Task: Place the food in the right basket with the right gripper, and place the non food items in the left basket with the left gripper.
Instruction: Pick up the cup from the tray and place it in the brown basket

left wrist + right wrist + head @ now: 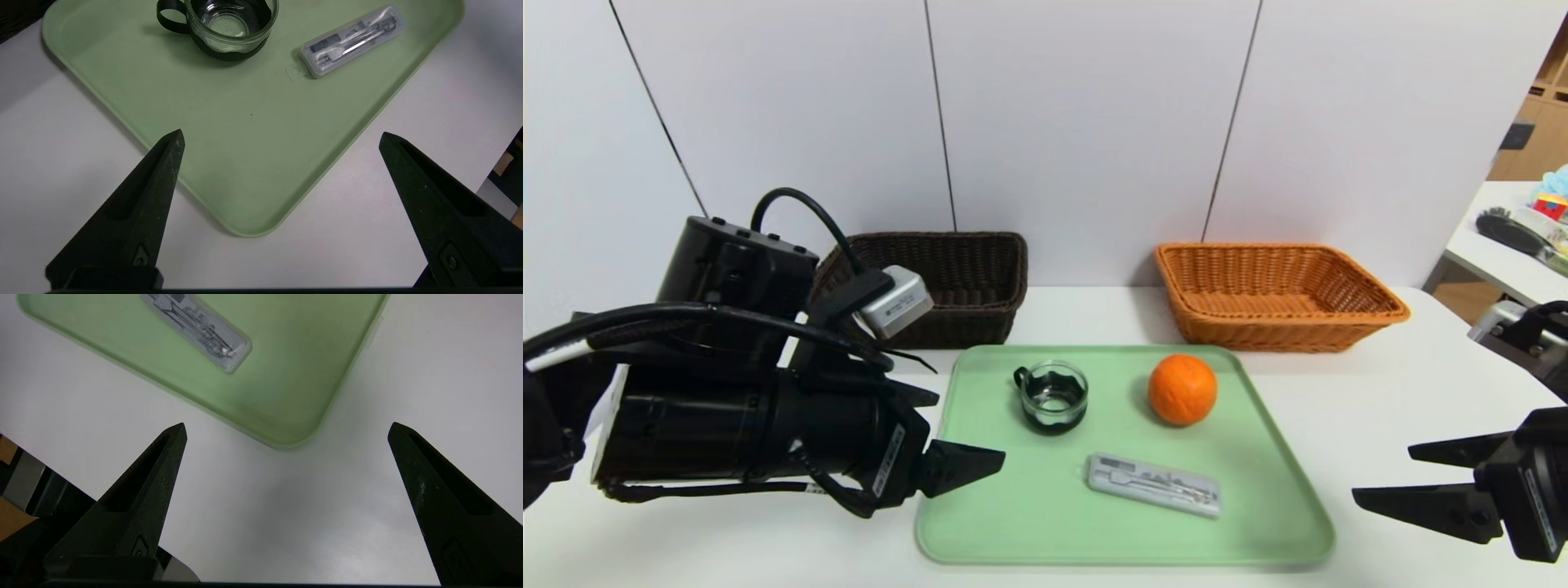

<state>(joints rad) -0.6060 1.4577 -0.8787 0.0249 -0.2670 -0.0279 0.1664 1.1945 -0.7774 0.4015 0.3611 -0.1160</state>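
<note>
With my left end effector (282, 134) spread and empty, I should straddle the glass cup (1054, 398) at the tray's (1005, 523) eleven o'clock, keeping clear of its handle (1020, 376).

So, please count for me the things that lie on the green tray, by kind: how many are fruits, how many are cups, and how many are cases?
Fruits: 1, the orange
Cups: 1, the glass cup with a black handle
Cases: 1, the clear flat case
Total on the tray: 3
</note>
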